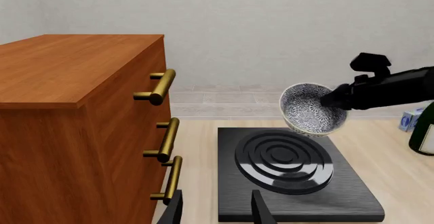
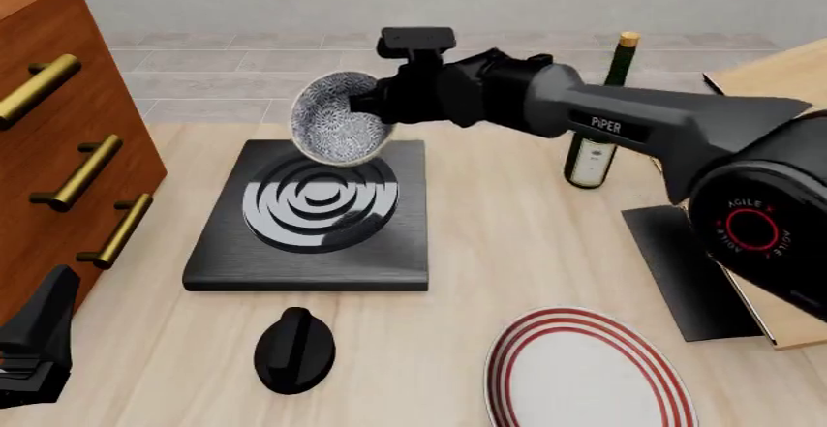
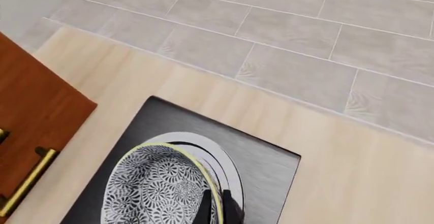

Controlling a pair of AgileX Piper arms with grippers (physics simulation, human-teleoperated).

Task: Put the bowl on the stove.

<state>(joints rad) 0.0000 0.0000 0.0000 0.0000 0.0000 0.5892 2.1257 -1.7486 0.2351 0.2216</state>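
Note:
The blue-grey speckled bowl (image 2: 333, 122) hangs tilted on its side above the far edge of the black stove (image 2: 323, 262), not resting on it. My right gripper (image 2: 366, 109) is shut on the bowl's rim and reaches in from the right. In the right wrist view its fingers (image 3: 218, 209) pinch the rim of the bowl (image 3: 159, 188) over the stove (image 3: 265, 165). The left wrist view shows the bowl (image 1: 308, 112) just above the burner rings (image 1: 285, 160). My left gripper (image 1: 217, 211) is open and empty, near the stove's front-left side.
A wooden drawer cabinet (image 2: 58, 146) with brass handles stands left of the stove. A black knob (image 2: 294, 350) and a red-striped plate (image 2: 588, 374) lie in front. A wine bottle (image 2: 597, 127) stands to the right, behind the right arm. A black mat (image 2: 679, 272) lies at the right.

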